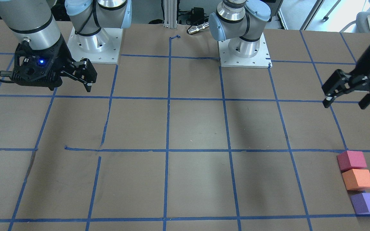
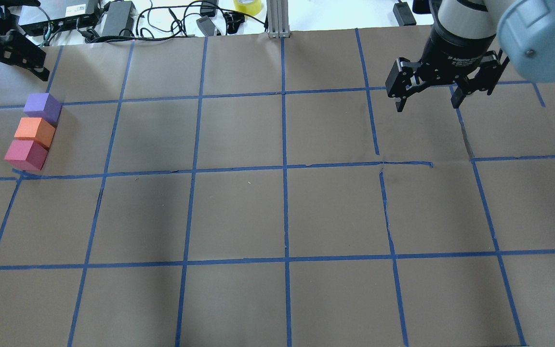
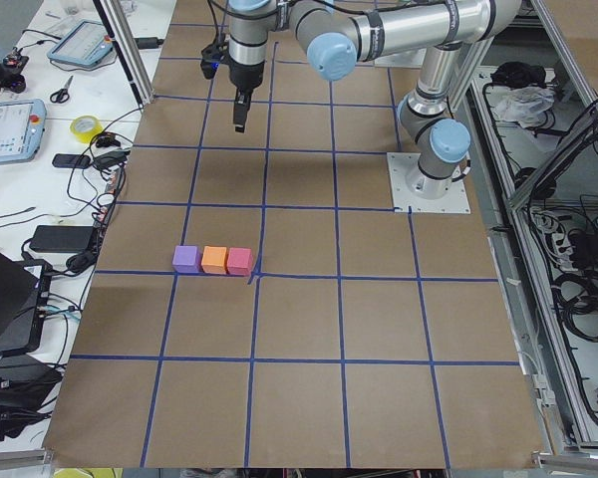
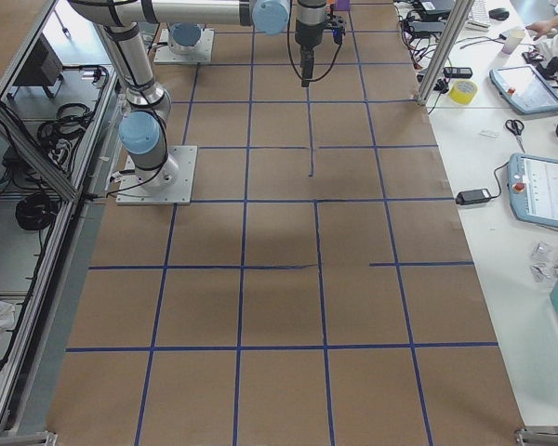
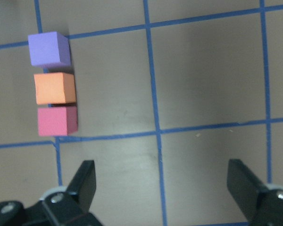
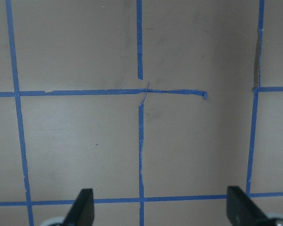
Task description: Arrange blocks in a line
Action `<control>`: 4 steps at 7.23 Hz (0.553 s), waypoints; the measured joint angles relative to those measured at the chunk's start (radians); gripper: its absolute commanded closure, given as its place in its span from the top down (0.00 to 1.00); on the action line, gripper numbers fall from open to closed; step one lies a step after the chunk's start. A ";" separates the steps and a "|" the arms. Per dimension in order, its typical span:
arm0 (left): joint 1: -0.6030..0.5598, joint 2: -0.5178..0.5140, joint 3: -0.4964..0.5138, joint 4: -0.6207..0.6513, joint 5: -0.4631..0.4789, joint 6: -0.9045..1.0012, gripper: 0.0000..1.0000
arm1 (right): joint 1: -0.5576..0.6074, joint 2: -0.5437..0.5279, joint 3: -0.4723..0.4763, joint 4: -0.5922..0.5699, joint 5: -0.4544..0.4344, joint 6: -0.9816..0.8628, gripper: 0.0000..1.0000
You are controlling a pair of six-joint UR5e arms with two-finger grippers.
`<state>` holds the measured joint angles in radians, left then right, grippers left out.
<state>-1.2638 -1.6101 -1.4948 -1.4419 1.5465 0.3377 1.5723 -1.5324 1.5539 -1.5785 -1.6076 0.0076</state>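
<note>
Three small blocks lie close together in a straight row near the table's left end: purple [image 2: 42, 107], orange [image 2: 34, 131] and pinkish-red [image 2: 26, 155]. They also show in the front view as pinkish-red [image 1: 351, 160], orange [image 1: 358, 179] and purple [image 1: 367, 203], and in the left wrist view [image 5: 54, 88]. My left gripper [image 2: 17, 73] hangs open and empty above the table, apart from the row; it also shows in the front view [image 1: 345, 104]. My right gripper [image 2: 428, 103] is open and empty, high over the right half, far from the blocks.
The brown table [image 2: 239, 212] carries a blue tape grid. The two arm bases [image 1: 95, 45] [image 1: 244, 48] stand at the robot's edge. Cables, power bricks and a yellow tape roll [image 2: 247, 6] lie past the far edge.
</note>
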 measured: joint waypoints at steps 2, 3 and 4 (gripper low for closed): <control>-0.175 0.049 -0.044 0.004 0.001 -0.174 1.00 | 0.000 0.000 0.000 0.000 0.000 0.000 1.00; -0.260 0.045 -0.052 0.016 0.004 -0.279 1.00 | 0.000 0.000 0.000 0.000 0.000 0.001 1.00; -0.327 0.040 -0.060 0.040 0.005 -0.362 1.00 | 0.000 0.000 0.000 0.000 0.000 0.001 1.00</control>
<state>-1.5912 -1.5703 -1.5545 -1.4017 1.5511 -0.0239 1.5723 -1.5324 1.5539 -1.5785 -1.6076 0.0090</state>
